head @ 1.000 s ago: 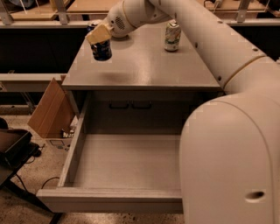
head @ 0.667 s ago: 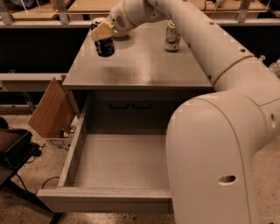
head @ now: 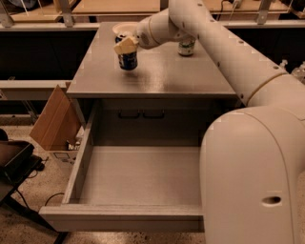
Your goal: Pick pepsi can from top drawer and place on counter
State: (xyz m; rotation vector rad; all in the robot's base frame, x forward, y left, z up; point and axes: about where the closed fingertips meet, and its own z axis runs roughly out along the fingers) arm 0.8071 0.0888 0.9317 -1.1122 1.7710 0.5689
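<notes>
The pepsi can (head: 127, 60), dark blue with white marks, is upright over the left rear part of the grey counter (head: 157, 78), at or just above its surface. My gripper (head: 126, 47) reaches in from the right and is starting to open at the can's top, with a tan fingertip (head: 123, 46) showing at its left. The top drawer (head: 119, 217) is pulled fully out below the counter, and its grey floor holds nothing. My arm's large white body covers the drawer's right side.
A pale white-green can (head: 186, 47) stands at the counter's back right. A white dish (head: 125, 29) lies at the back behind the gripper. A brown cardboard box (head: 55, 119) leans left of the cabinet, with black gear (head: 14, 159) on the floor. A wooden tabletop (head: 119, 5) lies beyond.
The gripper has carried the pepsi can a little to the right and lower, closer to the counter's surface. The drawer stays open.
</notes>
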